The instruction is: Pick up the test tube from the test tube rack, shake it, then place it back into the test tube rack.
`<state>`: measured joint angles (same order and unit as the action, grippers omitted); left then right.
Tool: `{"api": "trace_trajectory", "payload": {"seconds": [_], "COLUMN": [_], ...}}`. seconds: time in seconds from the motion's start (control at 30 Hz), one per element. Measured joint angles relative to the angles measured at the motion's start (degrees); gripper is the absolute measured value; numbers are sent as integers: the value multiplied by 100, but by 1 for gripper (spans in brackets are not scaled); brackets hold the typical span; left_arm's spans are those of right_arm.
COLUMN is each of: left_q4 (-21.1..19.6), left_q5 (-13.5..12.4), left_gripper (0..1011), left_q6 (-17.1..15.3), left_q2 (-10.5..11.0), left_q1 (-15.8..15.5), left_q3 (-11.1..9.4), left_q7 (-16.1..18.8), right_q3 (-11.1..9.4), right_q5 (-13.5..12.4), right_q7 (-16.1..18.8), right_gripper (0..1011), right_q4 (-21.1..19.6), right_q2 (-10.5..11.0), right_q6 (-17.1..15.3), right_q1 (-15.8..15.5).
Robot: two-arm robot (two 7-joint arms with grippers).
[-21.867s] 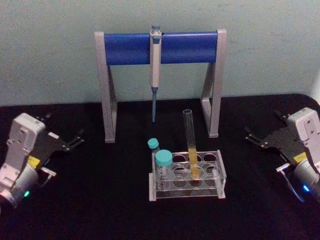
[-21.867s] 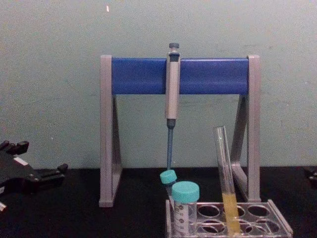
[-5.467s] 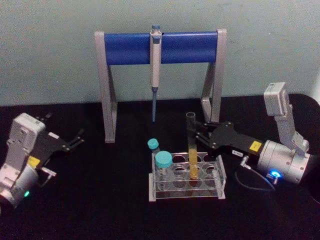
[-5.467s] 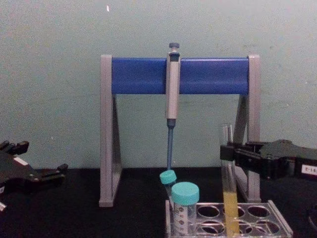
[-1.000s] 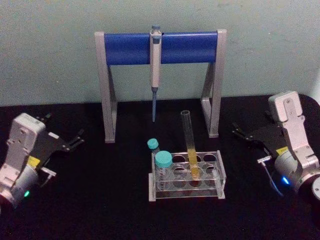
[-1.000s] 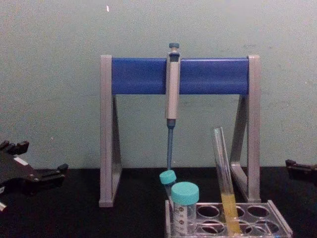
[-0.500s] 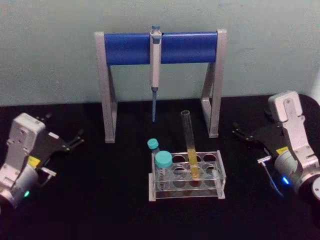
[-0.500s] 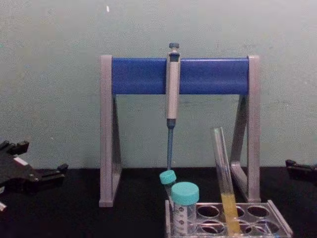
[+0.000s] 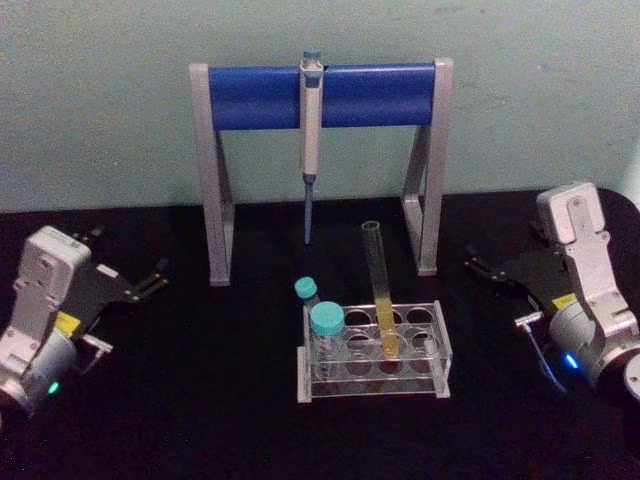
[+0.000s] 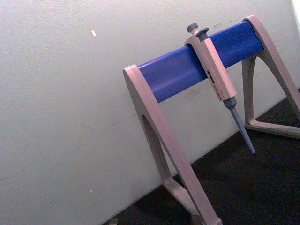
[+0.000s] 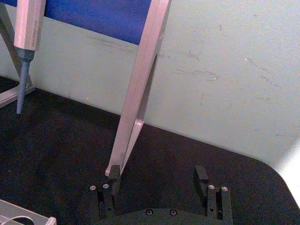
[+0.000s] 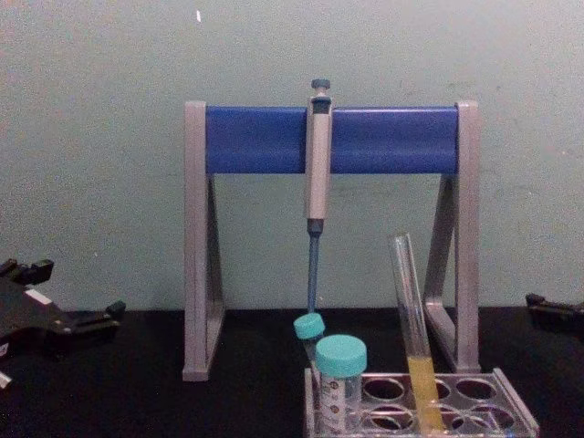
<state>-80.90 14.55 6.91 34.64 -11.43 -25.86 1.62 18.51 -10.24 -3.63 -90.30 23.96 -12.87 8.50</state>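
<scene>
Nothing moved; test tube (image 9: 379,290) seemingly racked, leaning.

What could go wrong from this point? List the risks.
1. The test tube sits in the test tube rack leaning left, uncapped and far taller than the rack, so a knock might tip it and spill the yellow liquid.
2. Its rim tilts toward the pipette on the stand, so a careless lift might clip the tip.
3. The right gripper, open, sits right of the rack; the left gripper is parked far left. A sweep past could catch the rack.
</scene>
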Motion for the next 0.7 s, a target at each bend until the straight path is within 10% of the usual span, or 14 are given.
{"api": "trace_trajectory", "payload": {"seconds": [0.7], "left_q4": [0], "left_q5": [0], "left_gripper": [1001], "left_q6": [0], "left_q2": [0], "left_q1": [0], "left_q3": [0], "left_q7": [0], "right_q3": [0], "right_q5": [0], "right_q7": [0], "right_gripper": [1000], "right_q4": [0], "right_q2": [0], "right_q6": [0], "right_q1": [0]}}
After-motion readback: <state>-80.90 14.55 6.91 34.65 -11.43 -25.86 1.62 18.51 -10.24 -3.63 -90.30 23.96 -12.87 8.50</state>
